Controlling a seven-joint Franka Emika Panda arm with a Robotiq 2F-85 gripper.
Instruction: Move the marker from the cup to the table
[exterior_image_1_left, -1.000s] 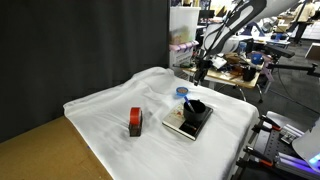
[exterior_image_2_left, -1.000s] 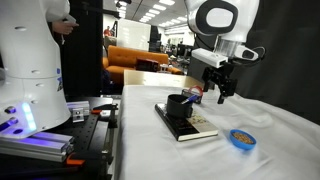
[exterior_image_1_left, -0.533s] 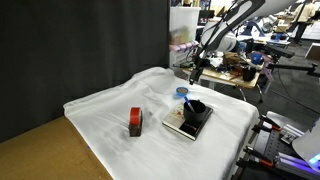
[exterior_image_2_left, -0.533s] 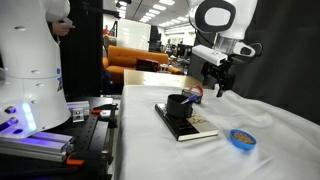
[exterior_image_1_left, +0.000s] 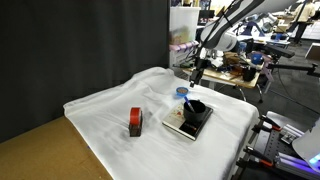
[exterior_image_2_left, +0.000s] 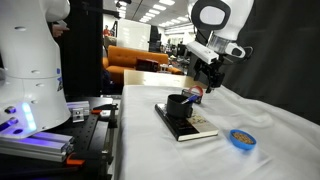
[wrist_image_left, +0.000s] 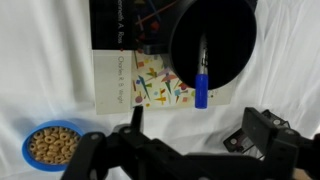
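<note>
- Wrist view: the marker (wrist_image_left: 201, 78) sits slanted inside the cup (wrist_image_left: 235, 40), with its blue end poking out past the cup's rim. It has not left the cup, so no part of the move itself is done.
- The cup stands on a book (wrist_image_left: 130, 75). The book lies on the white cloth (exterior_image_1_left: 110, 100) that covers most of the counter (exterior_image_1_left: 40, 150).
- The pincer (wrist_image_left: 197, 125) is spread wide and holds nothing. Both fingers show apart along the bottom of the wrist view, and the cup is beyond them.
- In both exterior views the pincer (exterior_image_1_left: 197, 72) (exterior_image_2_left: 212, 85) hangs above the cup (exterior_image_1_left: 195, 106) (exterior_image_2_left: 180, 103) and a little to one side. It is clear of the rim and touches nothing.
- Judged from this, the task is in the approach stage. The arm is over the cup but not yet lined up on the marker.
- What is left is nearly everything: coming down to the cup, pinching the marker's exposed end, drawing it out, and laying it on the cloth beside the cup.
- Bare cloth lies on several sides of the cup. A blue bowl of cereal (wrist_image_left: 27, 150) sits near the cup, and a red-and-black object (exterior_image_1_left: 135, 122) stands well apart from it.
</note>
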